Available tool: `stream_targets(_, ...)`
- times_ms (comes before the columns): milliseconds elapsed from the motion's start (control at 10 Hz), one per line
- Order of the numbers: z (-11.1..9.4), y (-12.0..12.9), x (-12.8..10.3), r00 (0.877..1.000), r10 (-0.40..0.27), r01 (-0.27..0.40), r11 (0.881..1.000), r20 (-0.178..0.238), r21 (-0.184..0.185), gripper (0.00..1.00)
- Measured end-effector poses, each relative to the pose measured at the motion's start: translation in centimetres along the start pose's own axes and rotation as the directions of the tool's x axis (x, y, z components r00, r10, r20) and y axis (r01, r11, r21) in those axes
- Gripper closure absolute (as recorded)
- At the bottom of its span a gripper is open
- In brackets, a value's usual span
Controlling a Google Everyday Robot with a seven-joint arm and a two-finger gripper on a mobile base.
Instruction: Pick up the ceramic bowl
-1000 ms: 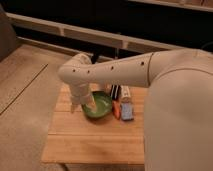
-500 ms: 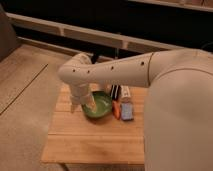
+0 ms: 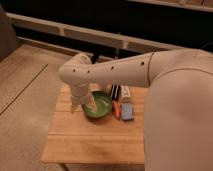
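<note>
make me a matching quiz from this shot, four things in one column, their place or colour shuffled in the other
1 ceramic bowl
2 gripper
3 blue object
4 orange object

a at the bowl's left rim
b just right of the orange object
c glossy green
d just right of the bowl

Pairs: 1-c, 2-a, 3-b, 4-d

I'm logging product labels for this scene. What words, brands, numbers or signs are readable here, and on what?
None can be read.
Blue packet, orange item, dark pack and white pack: any print is too blurred to read.
Green bowl: no marking seen.
Tool, at the bowl's left rim: no label seen.
</note>
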Motion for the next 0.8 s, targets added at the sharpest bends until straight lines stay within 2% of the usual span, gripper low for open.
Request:
stream_targets(600, -0.1, -0.1, -0.1, 1.000, -0.004, 0.004, 1.000, 0.008, 0.003, 0.35)
stream_targets(700, -0.5, -0.4, -0.8, 0.999, -0.023, 0.023, 1.000, 0.035, 0.008, 0.35)
stream_targets(800, -1.4, -1.3, -2.5, 0.993, -0.064, 0.062, 0.998, 0.098, 0.019, 0.35)
